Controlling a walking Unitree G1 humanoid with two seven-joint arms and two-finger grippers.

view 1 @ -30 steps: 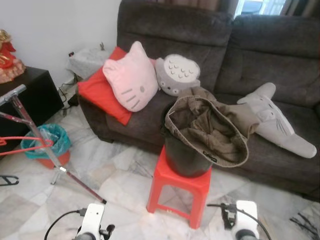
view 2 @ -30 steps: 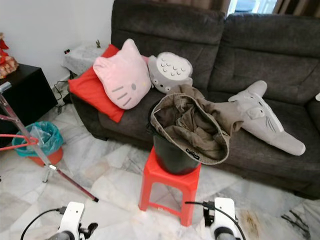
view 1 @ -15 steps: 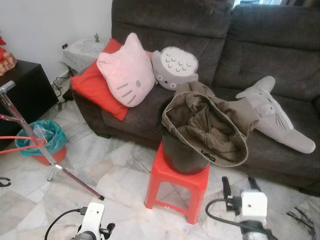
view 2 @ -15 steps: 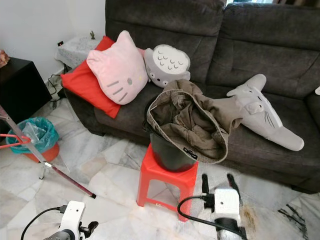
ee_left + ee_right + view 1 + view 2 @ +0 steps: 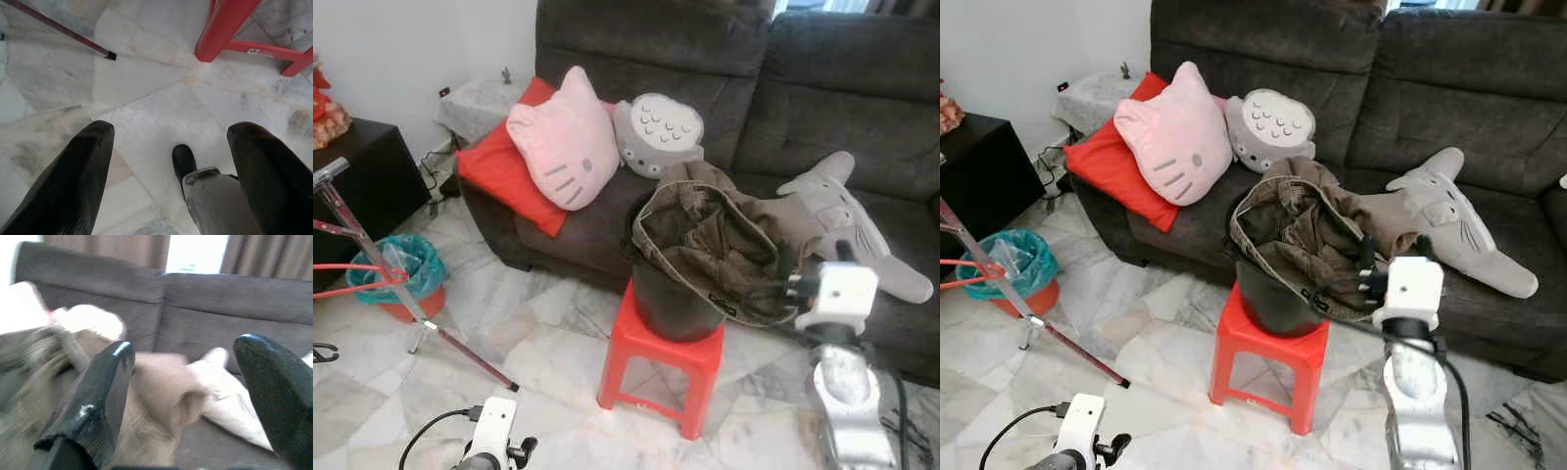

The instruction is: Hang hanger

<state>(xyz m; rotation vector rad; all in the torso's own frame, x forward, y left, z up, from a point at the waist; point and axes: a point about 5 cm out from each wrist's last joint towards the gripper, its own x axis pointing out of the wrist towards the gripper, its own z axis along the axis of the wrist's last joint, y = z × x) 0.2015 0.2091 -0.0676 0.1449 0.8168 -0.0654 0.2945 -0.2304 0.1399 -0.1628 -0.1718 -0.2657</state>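
Observation:
An olive-brown jacket (image 5: 715, 245) lies draped over a black bucket (image 5: 671, 308) on a red stool (image 5: 656, 357) in front of the sofa. My right gripper (image 5: 813, 257) is raised at the jacket's right edge, open, with nothing between its fingers; the right wrist view looks past them at blurred jacket cloth (image 5: 161, 396). At the far left stands a metal rack pole (image 5: 372, 250) with a thin red hanger-like loop (image 5: 362, 282) on it. My left gripper (image 5: 171, 132) hangs low over the marble floor, open and empty.
A dark grey sofa (image 5: 862, 108) holds a pink cat cushion (image 5: 566, 147), a red cushion, a grey round cushion (image 5: 656, 132) and a grey plush toy (image 5: 847, 211). A teal-lined bin (image 5: 406, 264) and black cabinet (image 5: 362, 186) stand left. The rack's leg (image 5: 58, 29) slants across the floor.
My right arm has risen from low beside the stool up to the jacket's right edge. The left arm stays low. The camera has shifted slightly.

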